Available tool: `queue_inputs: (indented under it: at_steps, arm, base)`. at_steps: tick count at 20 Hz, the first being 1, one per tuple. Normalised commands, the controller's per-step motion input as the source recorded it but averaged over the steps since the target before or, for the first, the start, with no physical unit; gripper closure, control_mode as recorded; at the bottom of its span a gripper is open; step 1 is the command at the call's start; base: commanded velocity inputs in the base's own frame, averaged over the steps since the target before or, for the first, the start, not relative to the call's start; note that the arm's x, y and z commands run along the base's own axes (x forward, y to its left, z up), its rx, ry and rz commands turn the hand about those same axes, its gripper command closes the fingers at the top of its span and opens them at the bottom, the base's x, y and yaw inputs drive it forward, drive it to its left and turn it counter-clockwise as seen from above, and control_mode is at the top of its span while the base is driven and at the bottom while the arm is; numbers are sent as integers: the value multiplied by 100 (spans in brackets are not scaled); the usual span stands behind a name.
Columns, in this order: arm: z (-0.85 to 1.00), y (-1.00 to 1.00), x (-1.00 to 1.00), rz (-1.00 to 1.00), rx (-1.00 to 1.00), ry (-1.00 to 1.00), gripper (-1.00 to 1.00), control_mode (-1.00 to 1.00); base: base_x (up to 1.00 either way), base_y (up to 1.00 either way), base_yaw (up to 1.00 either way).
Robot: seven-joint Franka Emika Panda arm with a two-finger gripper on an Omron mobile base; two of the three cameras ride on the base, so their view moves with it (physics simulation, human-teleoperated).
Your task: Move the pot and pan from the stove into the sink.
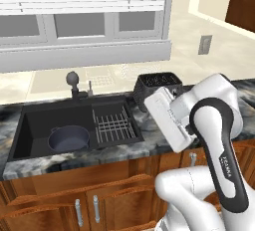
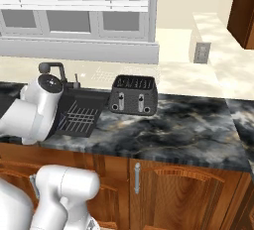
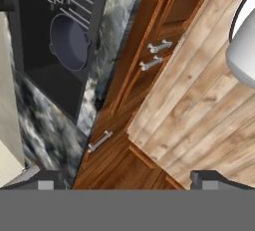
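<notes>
The deep dark blue-grey pot (image 1: pixel 68 139) stands upright in the left part of the sink (image 1: pixel 35 120), and its loop handles show in the hand view (image 3: pixel 69 41). The sink basin (image 3: pixel 45 83) is dark and set into the marbled counter. My gripper (image 3: pixel 130 181) is open, its two fingertips stand wide apart with nothing between them, and it looks down past the counter's front edge at cabinet doors and wood floor. The white hand (image 1: pixel 167 118) hangs over the counter's front, right of the sink and well apart from the pot. The pan and the stove are out of view.
A ribbed rack (image 1: pixel 113 125) fills the sink's right part (image 2: pixel 79 115). A knob-topped faucet (image 1: pixel 73 80) stands behind the basin. A black toaster (image 1: pixel 157 88) sits on the counter right of the sink (image 2: pixel 134 95). Wooden cabinets (image 3: pixel 149 56) run below.
</notes>
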Motion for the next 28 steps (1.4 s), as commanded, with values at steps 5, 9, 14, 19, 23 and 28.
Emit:
queue_inputs:
  at_steps: [5,9,14,19,23,28]
  arm:
    - [0,0,0,0,0,0,-100,-100]
    - [0,0,-10,0,0,0,-100,100]
    - [0,0,0,0,0,0,-100,100]
    - [0,0,0,0,0,0,-100,100]
    - [0,0,0,0,0,0,-100,100]
    - [0,0,0,0,0,0,-100,100]
  base:
    - [0,0,0]
    - [-24,0,2]
    - [-66,0,7]
    - [-72,0,8]
    - [-69,0,8]
    - [-51,15,10]
